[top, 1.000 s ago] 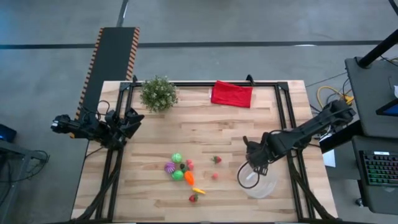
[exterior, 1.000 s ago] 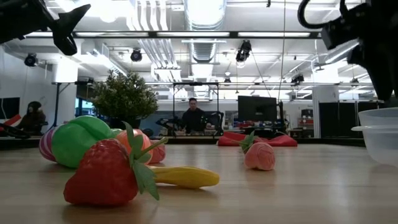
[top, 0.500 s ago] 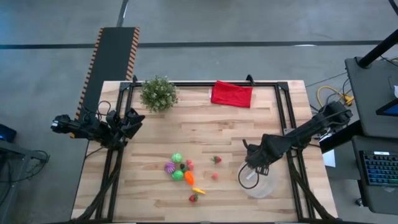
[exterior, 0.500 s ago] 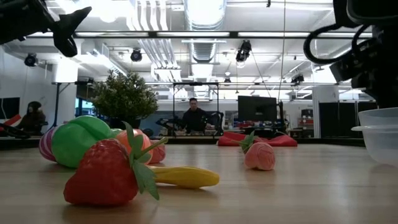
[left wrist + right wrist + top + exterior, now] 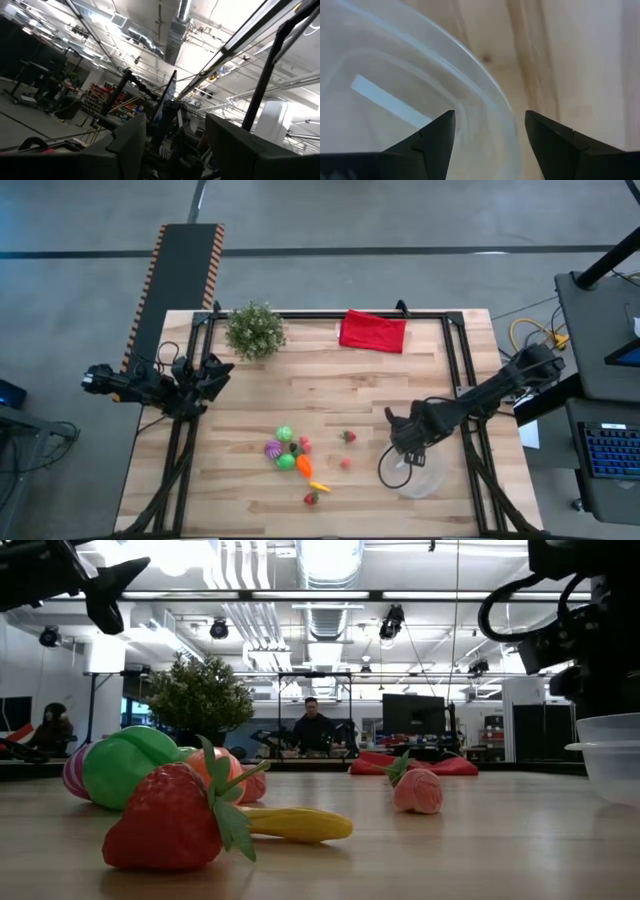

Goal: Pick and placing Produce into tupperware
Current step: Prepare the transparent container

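The produce lies in a cluster on the table's near middle: green [image 5: 285, 434], purple [image 5: 273, 448], orange [image 5: 303, 467] and yellow [image 5: 319, 485] pieces and a strawberry [image 5: 311, 498]. In the low view the strawberry [image 5: 165, 820] is nearest. The clear tupperware [image 5: 418, 478] stands on its base near the right side, and its wall [image 5: 612, 755] shows in the low view. My right gripper [image 5: 402, 430] is open above the tupperware's left rim [image 5: 485, 85], one finger over the inside and one over the table. My left gripper [image 5: 215, 370] waits open at the left edge. My right gripper [image 5: 490, 145] comes from above, pointing down, with its open fingers [image 5: 432, 137] on either side of the tupperware's rim [image 5: 507, 107]. I cannot tell whether a finger touches the rim.
A bushy potted plant [image 5: 254, 330] and a red folded cloth [image 5: 373, 331] sit along the far edge. Two small red and pink pieces [image 5: 347, 437] lie between the cluster and the tupperware. Bare wood lies in the middle. A person sits in the room beyond [image 5: 313, 730].
My right gripper has come down toward the tupperware's rim and shifted slightly toward the table's left. The tupperware and the produce have stayed where they were.
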Action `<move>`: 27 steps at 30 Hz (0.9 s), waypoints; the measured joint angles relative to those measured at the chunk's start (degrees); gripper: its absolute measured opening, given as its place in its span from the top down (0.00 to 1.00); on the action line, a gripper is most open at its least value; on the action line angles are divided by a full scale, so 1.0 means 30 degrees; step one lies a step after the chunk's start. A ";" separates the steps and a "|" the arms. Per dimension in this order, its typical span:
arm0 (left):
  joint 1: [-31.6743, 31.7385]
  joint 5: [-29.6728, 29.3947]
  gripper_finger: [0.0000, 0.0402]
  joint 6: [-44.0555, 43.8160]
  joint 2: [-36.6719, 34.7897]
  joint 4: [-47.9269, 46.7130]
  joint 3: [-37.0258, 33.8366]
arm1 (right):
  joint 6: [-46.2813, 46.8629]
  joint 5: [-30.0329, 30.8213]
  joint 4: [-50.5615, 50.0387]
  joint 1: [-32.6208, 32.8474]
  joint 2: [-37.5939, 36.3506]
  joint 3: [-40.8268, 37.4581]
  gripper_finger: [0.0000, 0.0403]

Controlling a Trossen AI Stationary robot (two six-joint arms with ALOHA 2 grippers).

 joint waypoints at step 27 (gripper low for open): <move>0.0000 -0.0570 0.52 -0.0036 0.0291 0.0005 0.0000 | 0.0144 0.0779 0.0658 -0.5588 0.0846 -0.0124 0.91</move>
